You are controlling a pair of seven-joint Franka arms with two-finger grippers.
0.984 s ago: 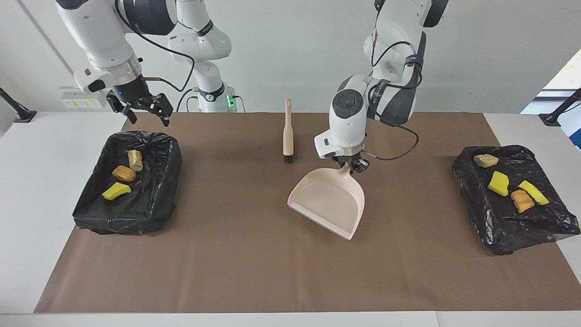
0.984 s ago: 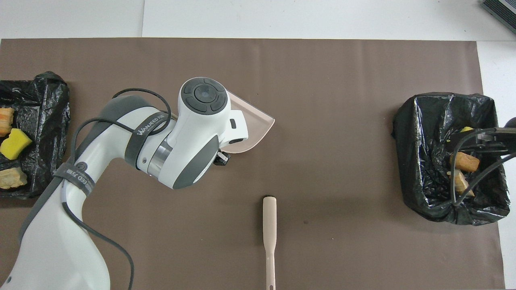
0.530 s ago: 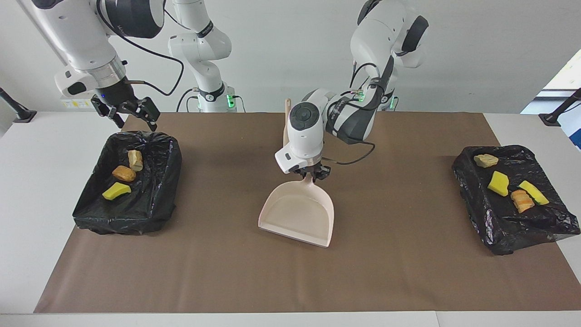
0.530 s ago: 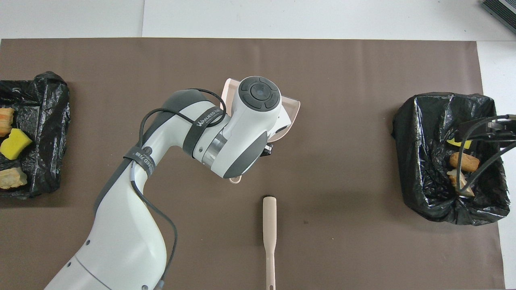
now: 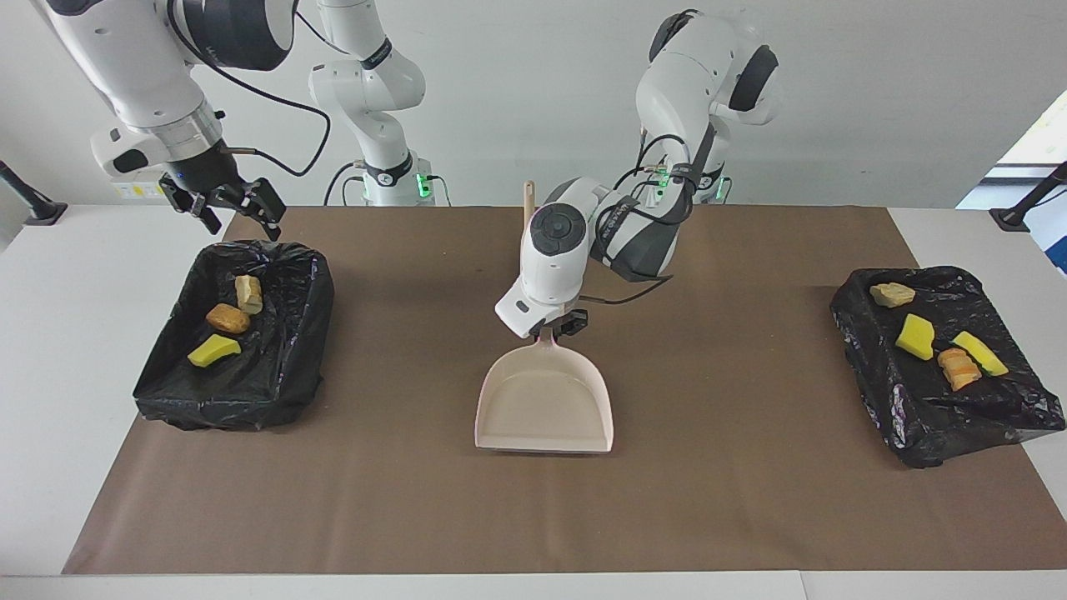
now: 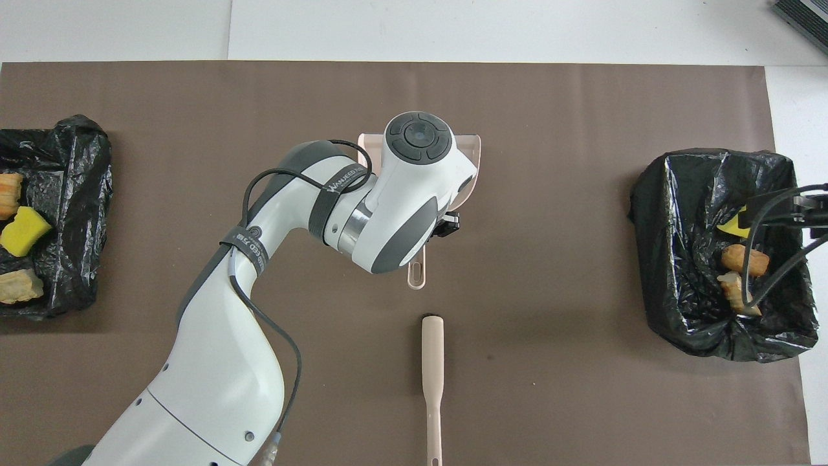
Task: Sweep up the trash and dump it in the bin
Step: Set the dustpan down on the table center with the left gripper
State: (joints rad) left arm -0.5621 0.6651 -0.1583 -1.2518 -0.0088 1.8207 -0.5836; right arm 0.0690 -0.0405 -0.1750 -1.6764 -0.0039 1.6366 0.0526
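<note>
My left gripper (image 5: pixel 553 327) is shut on the handle of the beige dustpan (image 5: pixel 543 404), which sits low at the middle of the brown mat with its mouth turned away from the robots. The pan is empty; its handle end also shows in the overhead view (image 6: pixel 417 275). My right gripper (image 5: pixel 229 208) is open and empty, up over the outer side of the black-lined bin (image 5: pixel 283 367) at the right arm's end. Three pieces of trash (image 5: pixel 227 317) lie in that bin. Several more pieces of trash (image 5: pixel 914 336) lie on a black bag-covered tray (image 5: pixel 934 425) at the left arm's end.
A beige brush (image 6: pixel 432 382) lies on the mat nearer to the robots than the dustpan, its handle pointing toward them. In the facing view only its handle tip (image 5: pixel 528 190) shows past the left arm. The brown mat (image 5: pixel 417 500) covers most of the table.
My left arm carried the dustpan toward the right arm's end to the mat's middle and turned its mouth away from the robots. My right gripper drifted slightly toward the table's end, staying open.
</note>
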